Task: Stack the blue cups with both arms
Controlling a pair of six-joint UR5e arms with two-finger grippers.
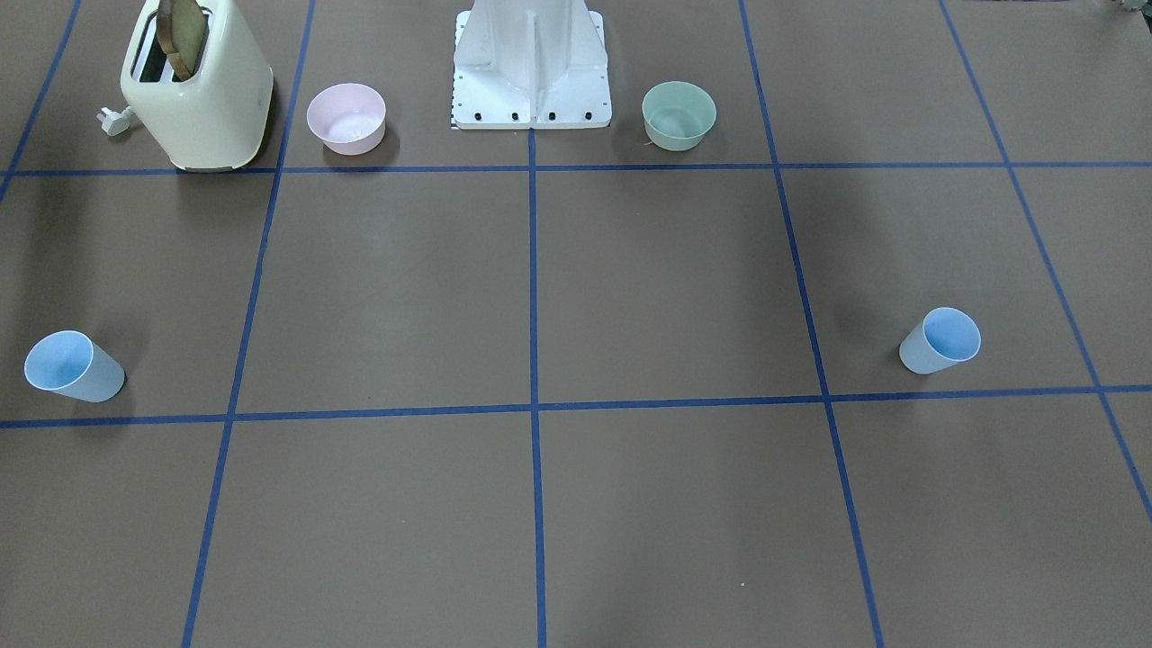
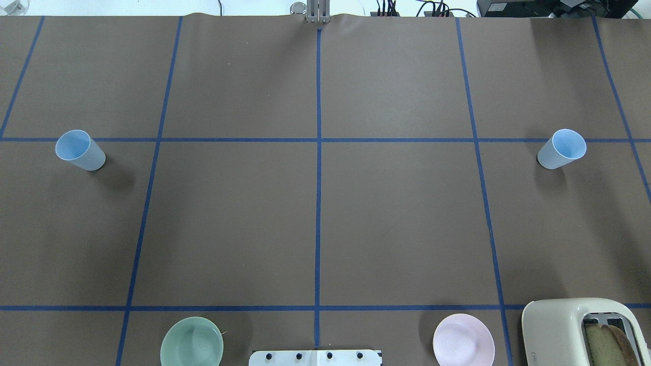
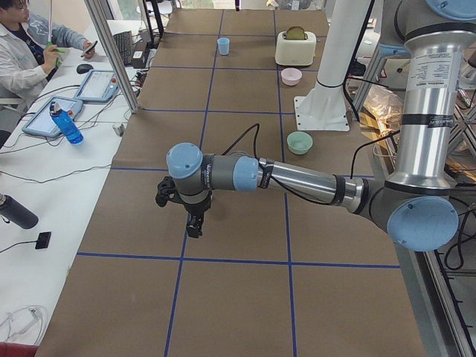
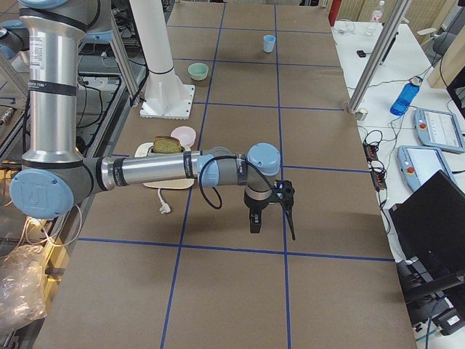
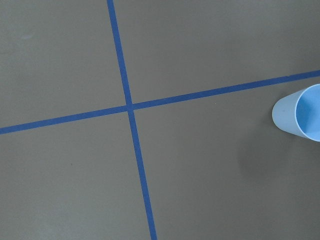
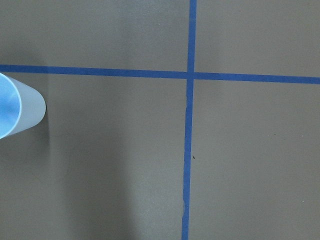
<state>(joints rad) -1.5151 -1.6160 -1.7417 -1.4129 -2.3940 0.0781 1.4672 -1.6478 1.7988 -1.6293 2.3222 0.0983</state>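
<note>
The left gripper [image 3: 195,230] and right gripper [image 4: 272,229] hang above the tabletop [image 2: 315,213]; whether either is open or closed, I cannot tell. Two blue cups stand upright: the left cup [image 2: 80,150] below and beside the left gripper, the right cup [image 2: 562,149] likewise under the right gripper. Two bowls, one pink [image 2: 463,346] and one mint-green [image 2: 191,348], and one toaster [image 2: 559,330] sit farther back.

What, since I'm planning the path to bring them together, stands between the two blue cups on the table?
Nothing visible does. Between the left blue cup and the right blue cup there is only brown paper with blue tape lines. The mint-green bowl, pink bowl and toaster sit nearer the white base mount, off that line.
</note>
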